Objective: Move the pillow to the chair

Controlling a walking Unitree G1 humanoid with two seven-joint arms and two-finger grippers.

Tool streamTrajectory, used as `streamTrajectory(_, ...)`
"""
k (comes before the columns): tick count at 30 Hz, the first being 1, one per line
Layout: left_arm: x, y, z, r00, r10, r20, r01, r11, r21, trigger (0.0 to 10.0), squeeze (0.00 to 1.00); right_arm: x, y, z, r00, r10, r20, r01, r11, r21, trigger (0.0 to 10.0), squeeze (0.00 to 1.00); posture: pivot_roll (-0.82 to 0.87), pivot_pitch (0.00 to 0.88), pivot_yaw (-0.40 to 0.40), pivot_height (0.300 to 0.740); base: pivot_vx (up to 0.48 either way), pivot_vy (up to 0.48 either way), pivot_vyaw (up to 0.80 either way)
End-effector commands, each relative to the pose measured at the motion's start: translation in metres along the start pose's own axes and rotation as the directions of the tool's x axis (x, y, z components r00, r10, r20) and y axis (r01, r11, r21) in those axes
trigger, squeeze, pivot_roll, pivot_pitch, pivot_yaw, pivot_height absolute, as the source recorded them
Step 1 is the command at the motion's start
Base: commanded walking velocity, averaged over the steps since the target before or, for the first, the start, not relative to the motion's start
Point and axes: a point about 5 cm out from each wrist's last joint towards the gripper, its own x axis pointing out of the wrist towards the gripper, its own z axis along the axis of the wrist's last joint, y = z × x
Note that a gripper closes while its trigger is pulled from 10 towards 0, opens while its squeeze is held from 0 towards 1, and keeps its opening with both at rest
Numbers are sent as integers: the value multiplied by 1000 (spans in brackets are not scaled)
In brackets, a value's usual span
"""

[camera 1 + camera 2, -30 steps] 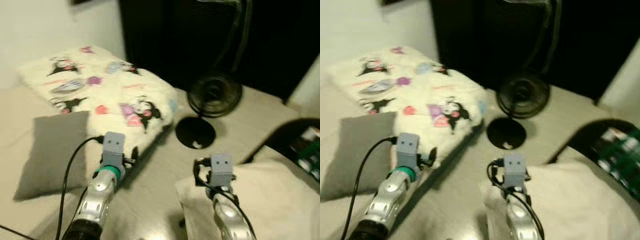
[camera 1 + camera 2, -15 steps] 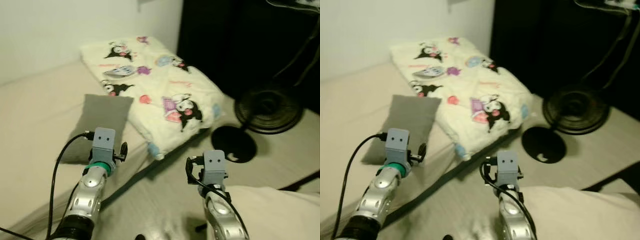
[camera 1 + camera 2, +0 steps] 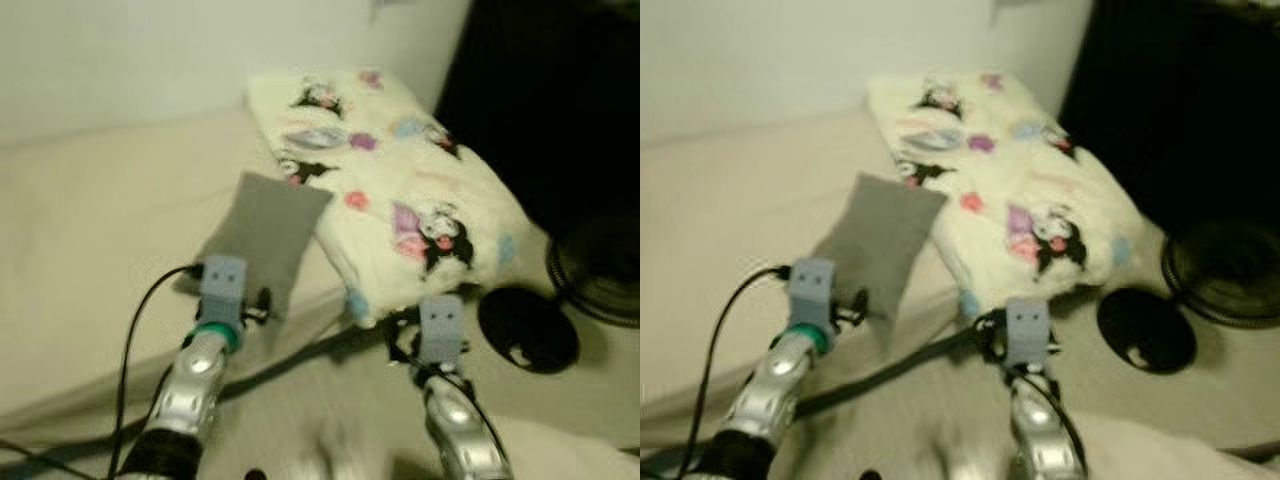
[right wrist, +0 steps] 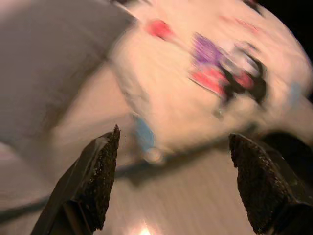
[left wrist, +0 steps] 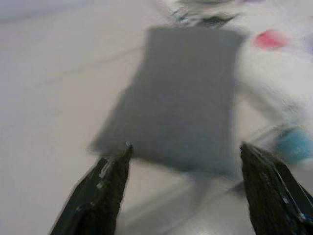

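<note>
A: The left gripper (image 5: 181,161) is reaching toward the bed with its fingers spread wide apart, and nothing is sitting between them. The right gripper (image 4: 171,171) is hanging beside it over the floor, equally parted and empty.

B: So how far along is the task looking?

A: Barely begun, by the look of it. The pillow (image 3: 268,232) is lying untouched on the bed (image 3: 90,250), so the grasp, the lift and the carry to the chair are all remaining. No chair is appearing among the things in front of the robot.

B: Where exactly is the pillow sitting?

A: It is resting near the bed's front edge, just beyond the left gripper's fingertips, with one corner lying against the cartoon-print blanket (image 3: 400,190) that is occupying the bed's far right corner. A black fan base (image 3: 528,328) is standing on the floor past the bed's right edge.

B: And how is it looking?

A: It is showing as a plain grey rectangle, flat and thin, lying slightly askew, and seeming soft. The pictures are blurring, so finer detail is not coming through.
</note>
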Motion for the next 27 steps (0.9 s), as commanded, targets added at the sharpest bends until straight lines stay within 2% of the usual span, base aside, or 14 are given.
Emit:
streamTrajectory(1,-2,-3,-7,1000,4,-28,-4,1000,-10,10000,0,-5,2,-12,999,12,-47,-13,1000,-9,10000,0,-31,21,12,740,0,0,800)
streamTrajectory(3,-1,-7,-6,999,-4,-34,3,999,-38,10000,0,-2,2,-10,999,12,-45,-12,1000,-4,10000,0,-32,17,13,740,0,0,800)
streamTrajectory(13,5,-12,0,1000,-16,-20,16,1000,-8,10000,0,1,-4,-8,999,-20,-37,20,1000,-2,10000,0,-65,10,35,740,0,0,800)
streamTrajectory(24,7,-18,2,999,-38,-13,37,999,-24,10000,0,-3,-8,-15,997,-30,-65,30,1000,5,10000,0,-64,12,25,740,0,0,800)
streamTrajectory(27,5,-17,-2,999,-33,-24,33,999,-26,10000,0,-2,-7,-17,996,-29,-82,33,999,42,10000,0,-60,14,18,740,0,0,0)
